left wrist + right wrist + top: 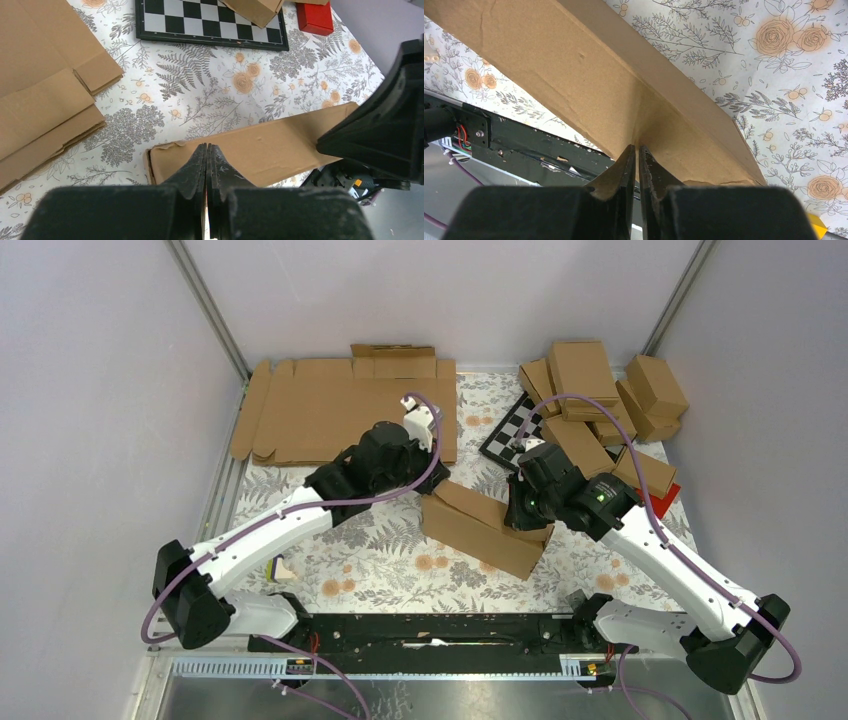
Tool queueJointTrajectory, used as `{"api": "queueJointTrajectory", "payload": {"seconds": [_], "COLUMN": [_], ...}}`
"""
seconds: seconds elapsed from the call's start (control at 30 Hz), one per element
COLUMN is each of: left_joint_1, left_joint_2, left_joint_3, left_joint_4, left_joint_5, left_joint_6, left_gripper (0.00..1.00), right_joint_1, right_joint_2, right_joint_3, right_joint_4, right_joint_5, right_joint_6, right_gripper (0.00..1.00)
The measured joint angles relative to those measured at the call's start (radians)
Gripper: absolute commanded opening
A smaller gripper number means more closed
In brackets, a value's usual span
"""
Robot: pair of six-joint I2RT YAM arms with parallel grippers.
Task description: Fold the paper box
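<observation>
Inspector: Position of box (480, 530)?

Assessor: Mid-table between the two arms. Folded up, lid lying down over the top

Inspector: Jaws?

Assessor: Left gripper (206, 150) has its jaws pressed fully together, tips at the box's near left edge. No cardboard shows between them, so it appears to push rather than hold. Right gripper (636, 149) has its jaws at a narrow slit, pressing on the flat top of the box near the right end, pinching nothing

Inspector: Hazards?

Assessor: Three, by judgement. With only a press from the right gripper, a shove from the left could swing the box about that point and slide it over the floral cloth (370, 560). The closed left tips could skid off the edge or dent the corrugated wall. The right tips press on a flat panel, so too hard a push could dent the board or set a false fold. Untucked panels would likely spring open if let go

Inspector: Surroundings?

Assessor: Flat blanks (330, 410) at far left, well apart from the box. Pile of finished boxes (590, 380) at far right. Chessboard (210, 20) just beyond the box, partly under that pile, with a red block (314, 17) beside it

Inspector: Obstructions?

Assessor: Nothing touches the box but the grippers. The arms crowd each other over it, so contact between them is the nearer concern. A box pushed away could ride onto the chessboard
</observation>
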Motion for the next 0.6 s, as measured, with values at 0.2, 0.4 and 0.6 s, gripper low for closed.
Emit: {"api": "queueJointTrajectory", "payload": {"seconds": [0.2,0.4,0.6], "left_joint_1": [0.056,0.065,0.068], "left_joint_2": [0.002,-0.034,-0.100], "left_joint_3": [-0.103,-0.234,-0.362], "left_joint_4": [0.084,0.240,0.389], "left_joint_5": [0.028,0.033,0.034], "left_joint_6": [-0.015,-0.046,-0.076], "left_gripper": [0.00,0.00,0.00], "right_joint_1": [0.000,0.000,0.000], "right_joint_2": [0.000,0.001,0.003], "right_joint_3": [0.000,0.000,0.000], "right_joint_4": [0.000,-0.001,0.003], "right_joint_5": [0.000,-0.005,-0.005], "right_joint_6": [0.000,0.000,0.000], "right_gripper": [0.13,0.13,0.13]}}
